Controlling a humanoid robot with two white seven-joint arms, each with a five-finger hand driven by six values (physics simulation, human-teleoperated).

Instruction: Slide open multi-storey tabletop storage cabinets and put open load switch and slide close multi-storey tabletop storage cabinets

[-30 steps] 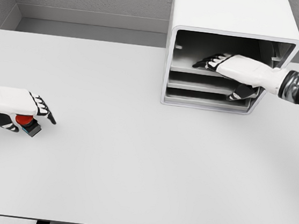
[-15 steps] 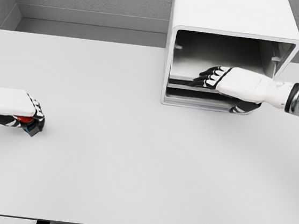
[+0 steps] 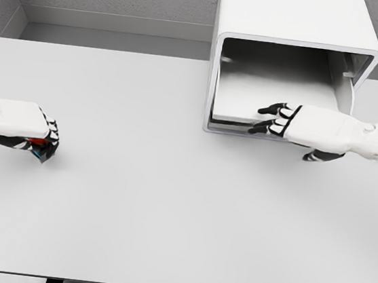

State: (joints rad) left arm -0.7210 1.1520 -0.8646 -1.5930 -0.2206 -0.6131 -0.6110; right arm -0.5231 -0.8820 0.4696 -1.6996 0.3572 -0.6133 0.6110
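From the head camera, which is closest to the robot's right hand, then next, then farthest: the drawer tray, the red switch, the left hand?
1. Drawer tray: under the right hand's fingers, inside the cabinet.
2. and 3. Red switch and left hand: far left, together, too close to rank.

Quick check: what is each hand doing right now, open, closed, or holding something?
Left hand: closed on the switch, at the table's left edge.
Right hand: fingers on the drawer front at the cabinet; whether it grips cannot be told.

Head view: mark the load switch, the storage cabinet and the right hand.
load switch [image 3: 39, 146]: head view, red and dark part showing under the left hand's fingers.
storage cabinet [image 3: 292, 13]: head view, white top panel.
right hand [image 3: 317, 127]: head view, white back of hand at the drawer front.
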